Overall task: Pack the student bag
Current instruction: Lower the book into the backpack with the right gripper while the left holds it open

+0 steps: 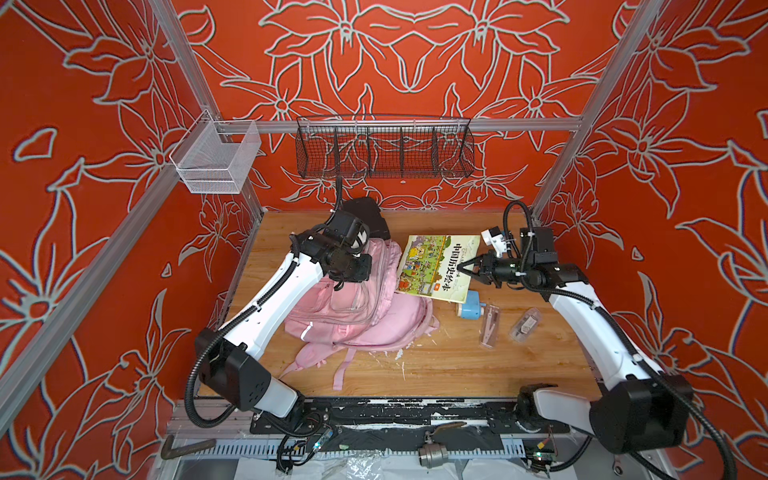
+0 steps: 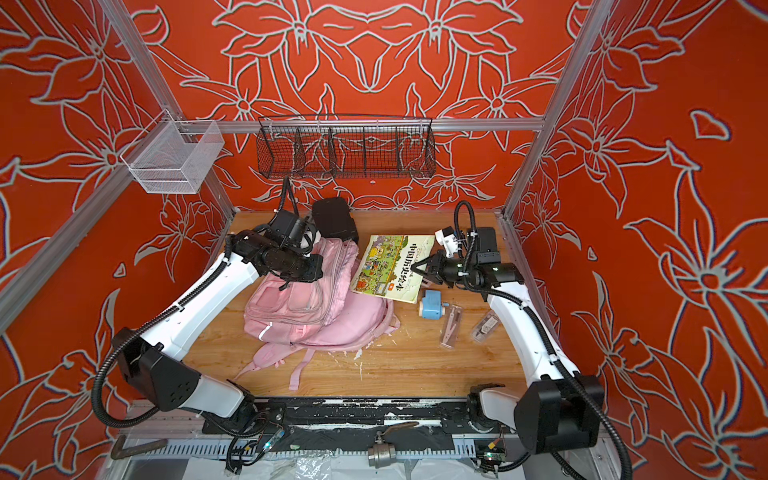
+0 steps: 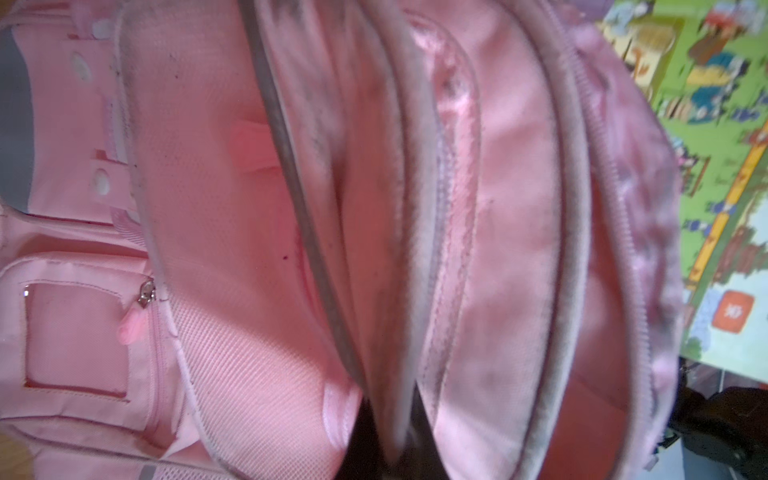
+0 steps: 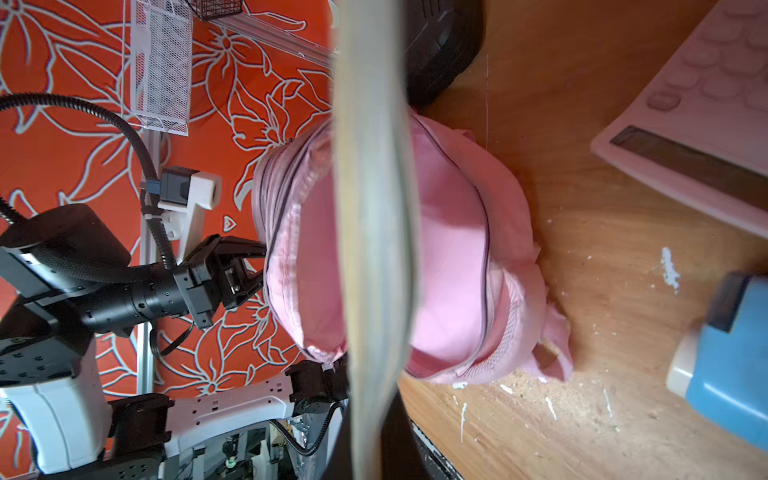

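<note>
One pale pink bag (image 1: 361, 320), main zip open, lay slumped left of centre on the wooden tabletop (image 1: 457, 365). One picture book (image 1: 432, 262) was clamped in the right gripper (image 1: 468, 266) beside that opening; the left gripper (image 4: 257, 266) pinched the bag's rim. One blue sharpener (image 1: 467, 306) and two clear packets (image 1: 524, 325) lay to the right. Red floral walls enclosed the cell.

You have a black hard case (image 1: 365, 212) on the wooden table (image 1: 457, 365), just behind your left gripper (image 1: 337, 286). Black wire basket (image 1: 384, 149) hangs on the rail (image 1: 519, 124), high beyond both grippers; white mesh basket (image 1: 216, 160) hangs up and left of your left gripper. White flecks (image 1: 399, 353) litter the table, nearer the base than your right gripper (image 1: 467, 266).
</note>
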Motion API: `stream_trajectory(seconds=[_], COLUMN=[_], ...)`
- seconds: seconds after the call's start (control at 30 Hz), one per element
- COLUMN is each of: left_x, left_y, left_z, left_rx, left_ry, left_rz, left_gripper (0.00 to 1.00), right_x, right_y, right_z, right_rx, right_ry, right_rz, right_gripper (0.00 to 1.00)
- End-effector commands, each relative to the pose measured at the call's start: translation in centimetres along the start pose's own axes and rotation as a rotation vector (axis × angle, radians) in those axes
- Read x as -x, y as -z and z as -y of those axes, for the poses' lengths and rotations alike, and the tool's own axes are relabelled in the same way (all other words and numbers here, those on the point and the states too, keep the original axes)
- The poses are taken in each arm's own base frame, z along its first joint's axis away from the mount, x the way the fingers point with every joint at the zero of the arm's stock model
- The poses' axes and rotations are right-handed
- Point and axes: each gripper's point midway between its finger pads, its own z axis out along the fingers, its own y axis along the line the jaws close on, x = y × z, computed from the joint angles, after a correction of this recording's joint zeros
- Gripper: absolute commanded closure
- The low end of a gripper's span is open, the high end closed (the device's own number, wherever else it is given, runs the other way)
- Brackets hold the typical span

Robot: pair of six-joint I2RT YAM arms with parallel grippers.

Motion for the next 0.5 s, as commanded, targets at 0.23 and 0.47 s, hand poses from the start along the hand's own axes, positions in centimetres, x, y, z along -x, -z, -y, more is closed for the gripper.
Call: stream_trajectory(seconds=[0.23,0.47], left_x=[3.7,3.7], left_y=[3.8,4.2], left_z=[5.6,6.2], left_rx=[-0.270,-0.311], left_ry=[-0.077,-0.109], left_rz=[0.156,0.157], left_gripper=[1.00,1.00], right_x=[-3.4,-4.5], right_y=[-3.9,-8.4], right_z=[-2.3,-3.2], right_rx=[0.114,0.153], right_ry=[-0.037,0.010], right_rz=[-0.051,-0.121], right_gripper=[1.00,1.00])
